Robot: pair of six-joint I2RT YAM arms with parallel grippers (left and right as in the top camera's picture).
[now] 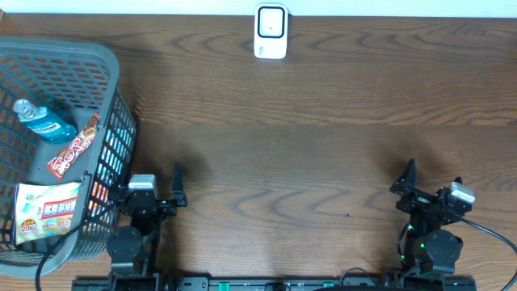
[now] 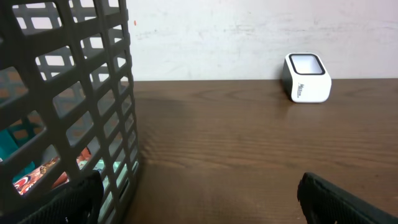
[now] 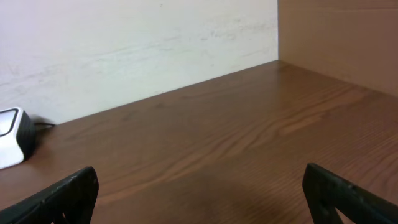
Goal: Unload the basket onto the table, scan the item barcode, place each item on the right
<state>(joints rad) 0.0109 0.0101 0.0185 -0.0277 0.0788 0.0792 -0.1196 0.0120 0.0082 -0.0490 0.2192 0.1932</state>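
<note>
Items: three lie in the basket (image 1: 73, 47) at the table's left edge.
- bottle (image 1: 46, 121), blue with a clear cap, on its side, farthest from the arms
- bar (image 1: 74, 145), red wrapper, lying diagonally just beside the bottle
- packet (image 1: 48, 212), white and green, nearest the arms, leaning on the basket's near wall

No barcode can be read on any of them.

Scanner (image 1: 271, 31): white, upright at the far middle edge of the table (image 1: 307, 162), against the wall (image 3: 124, 37), well apart from the basket. It also shows in the left wrist view (image 2: 306, 78) and at the left edge of the right wrist view (image 3: 11, 137).

Left gripper (image 1: 133, 179): jaws spread wide, nothing between them. It is raised above the table at the near edge, with one finger just beside the basket's mesh wall; whether they touch cannot be told. In its own view (image 2: 199, 205), bare wood lies between the fingers.

Right gripper (image 1: 432, 182): also fully spread and empty, at the near right, well apart from everything. Its own view (image 3: 199, 199) shows wood and the wall ahead.
</note>
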